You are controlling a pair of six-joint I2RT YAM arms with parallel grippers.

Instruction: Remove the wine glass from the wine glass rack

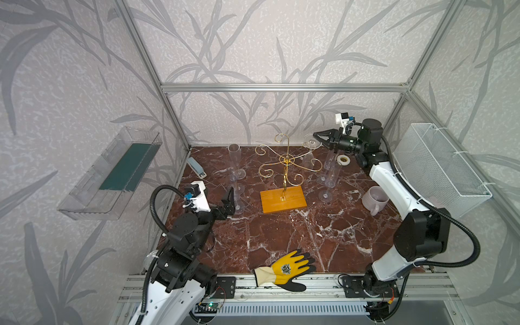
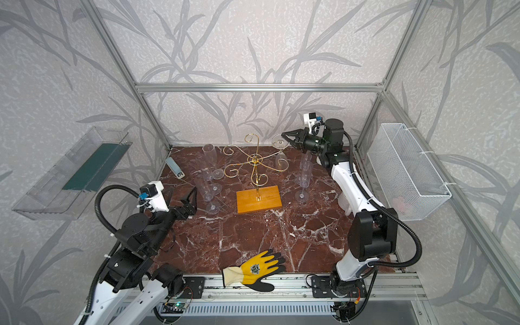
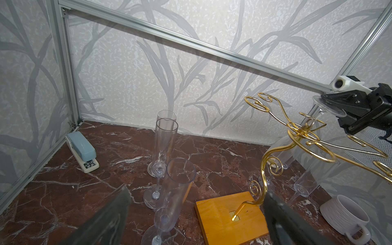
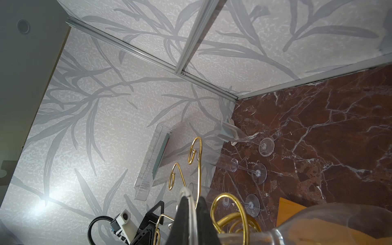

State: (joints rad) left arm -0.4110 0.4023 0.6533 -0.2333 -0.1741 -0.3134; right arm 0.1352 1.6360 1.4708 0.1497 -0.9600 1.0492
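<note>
Right hand (image 1: 317,137) is clamped on the foot of the wine glass (image 1: 309,144), which hangs upside down from the wine glass rack (image 1: 287,160) near the desk's back edge. It is better to slide the glass slowly outward along the arm.

Thin gold wire wine glass rack (image 1: 287,160) is shiny metal, its yellow-orange wooden base (image 1: 282,201) smooth. The clear wine glass (image 1: 311,144) at the rack looks glossy, same for the red-brown marbled table (image 1: 281,242) under it.
</note>
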